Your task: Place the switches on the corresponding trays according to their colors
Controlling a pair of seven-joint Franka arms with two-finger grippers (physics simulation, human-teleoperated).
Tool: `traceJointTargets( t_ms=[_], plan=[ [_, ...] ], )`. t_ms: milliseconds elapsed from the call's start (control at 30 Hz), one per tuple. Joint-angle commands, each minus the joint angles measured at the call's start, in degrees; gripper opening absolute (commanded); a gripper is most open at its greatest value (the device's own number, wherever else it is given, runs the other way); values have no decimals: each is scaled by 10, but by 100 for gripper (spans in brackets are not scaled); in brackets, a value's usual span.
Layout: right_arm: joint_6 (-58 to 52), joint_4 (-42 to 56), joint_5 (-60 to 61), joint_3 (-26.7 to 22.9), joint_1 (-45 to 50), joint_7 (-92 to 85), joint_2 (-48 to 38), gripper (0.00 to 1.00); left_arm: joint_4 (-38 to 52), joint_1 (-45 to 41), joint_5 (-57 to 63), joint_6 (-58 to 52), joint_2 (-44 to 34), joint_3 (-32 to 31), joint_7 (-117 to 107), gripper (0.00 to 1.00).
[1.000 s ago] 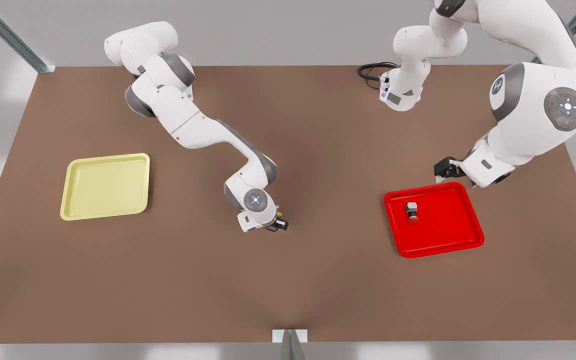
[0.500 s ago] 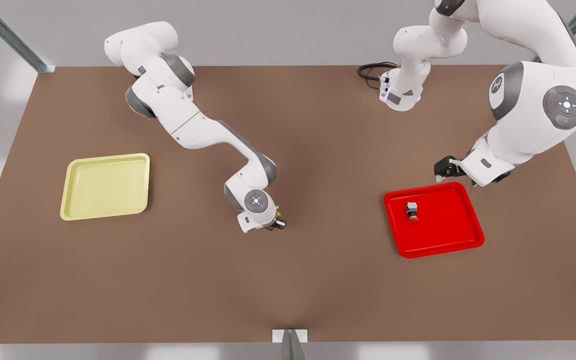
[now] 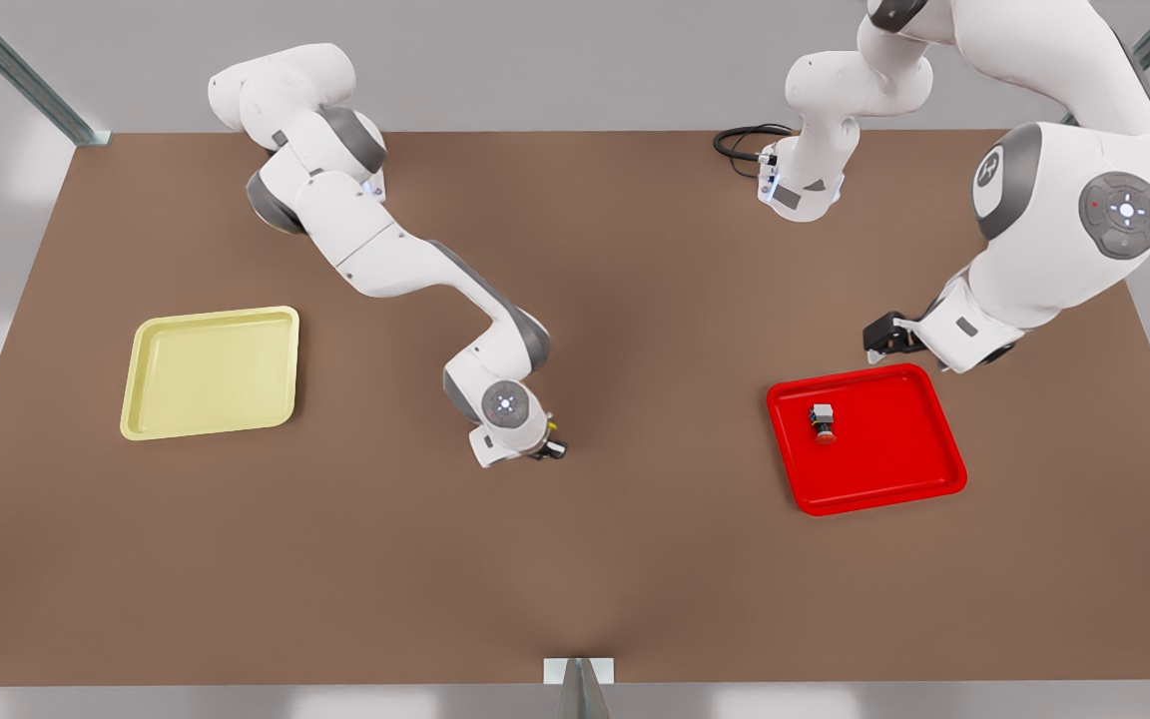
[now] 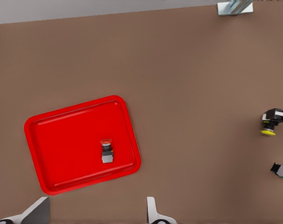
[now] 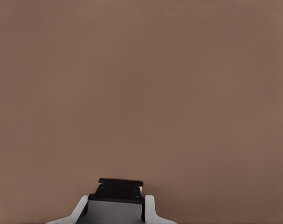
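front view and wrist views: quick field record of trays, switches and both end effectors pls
red tray: front view's right, holds red switch
yellow tray: front view's left, no switch in it
yellow switch: gripped by right end effector
right end effector: shut on yellow switch, low over table, between the trays
left end effector: open, beside red tray's far edge, waiting
left to do: yellow switch to yellow tray
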Motion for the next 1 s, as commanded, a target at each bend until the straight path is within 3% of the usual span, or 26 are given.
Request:
traceJointTargets(
  t_ms=[0,67,100,167,233,267,333,400,533,567,633,700,800,867,967],
  plan=[
    [-8,0,0,0,-3,-10,-4,50,0,0,-1,0,0,0,-1,100],
    [-54,-98,0,24,-77,-116,-108,52,0,0,0,0,0,0,-2,100],
    [-46,-184,-1,59,-148,-169,-169,53,0,0,0,1,0,0,-2,100],
    [26,-370,0,74,-236,-260,-297,55,0,0,-1,1,0,-1,-2,100],
    [28,-504,1,138,-378,-376,-415,55,0,-1,0,1,1,0,-2,100],
    [28,-542,43,147,-420,-456,-465,55,0,-2,0,1,1,-1,-3,100],
    [17,-599,80,143,-466,-561,-541,55,0,-2,0,1,2,0,-6,100],
    [17,-648,80,75,-466,-646,-598,56,0,-2,-1,1,3,0,-6,100],
    [61,-685,17,-61,-468,-739,-597,59,1,-2,0,1,2,0,-6,100],
    [58,-685,17,-62,-469,-739,-597,98,1,-2,-1,1,2,-1,-6,100],
    [-8,-658,30,-59,-459,-729,-629,100,1,-2,-1,1,3,0,-6,100],
    [-350,-367,116,24,-400,-651,-646,100,2,-2,-1,1,3,0,-6,100],
    [-511,-149,123,29,-338,-636,-650,100,7,-4,-5,-5,5,0,-20,100],
    [-351,-317,114,-128,-202,-593,-776,100,6,-5,-5,-11,4,3,-12,100],
    [-357,-313,119,-129,-202,-583,-767,100,6,-5,-5,-12,4,3,-10,100]
  ],
)
